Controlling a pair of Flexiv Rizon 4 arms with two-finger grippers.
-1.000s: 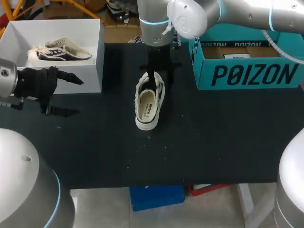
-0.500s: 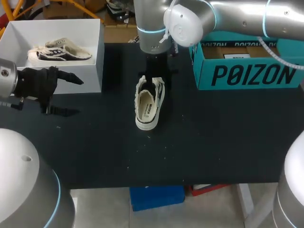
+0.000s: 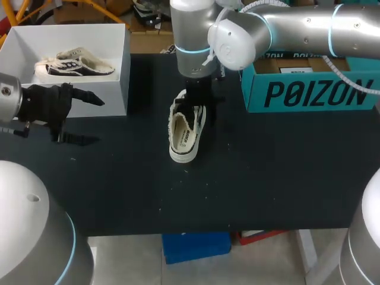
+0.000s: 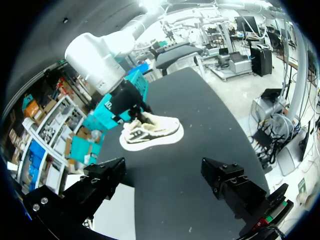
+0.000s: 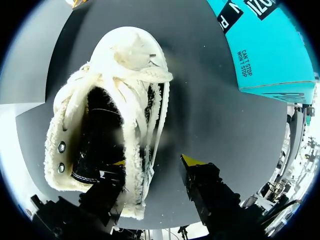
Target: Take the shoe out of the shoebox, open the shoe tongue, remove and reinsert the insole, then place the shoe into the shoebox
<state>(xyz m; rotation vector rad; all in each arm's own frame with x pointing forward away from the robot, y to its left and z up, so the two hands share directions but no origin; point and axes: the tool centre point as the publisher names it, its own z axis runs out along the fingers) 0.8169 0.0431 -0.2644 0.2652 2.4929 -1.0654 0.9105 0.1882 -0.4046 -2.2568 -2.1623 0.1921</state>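
One cream frayed-edge canvas shoe (image 3: 186,133) with a white rubber sole lies out of its box on the black table (image 3: 279,178). It sits about mid-table, between the open white cardboard shoebox (image 3: 116,77) on the left and the teal cardboard shoebox (image 3: 314,95) on the right.

Long axis: runs far-to-near in the head view, toe at the far end, heel toward the robot.

Right pincer (image 3: 195,102): at the laces, over the opening. In the right wrist view its fingers are spread and straddle the shoe's side wall. One yellow tip is down inside the opening; the other is outside over bare table, apart from the shoe. It is not pinching anything, as far as I can see. The toe lies ahead of this pincer.

Left pincer (image 4: 162,167): spread, holding nothing, beside the white shoebox and well apart from the shoe, which it sees side-on.

Judgement: the right arm is much the nearer. Work on the tongue or insole would be reached from above, through the opening.
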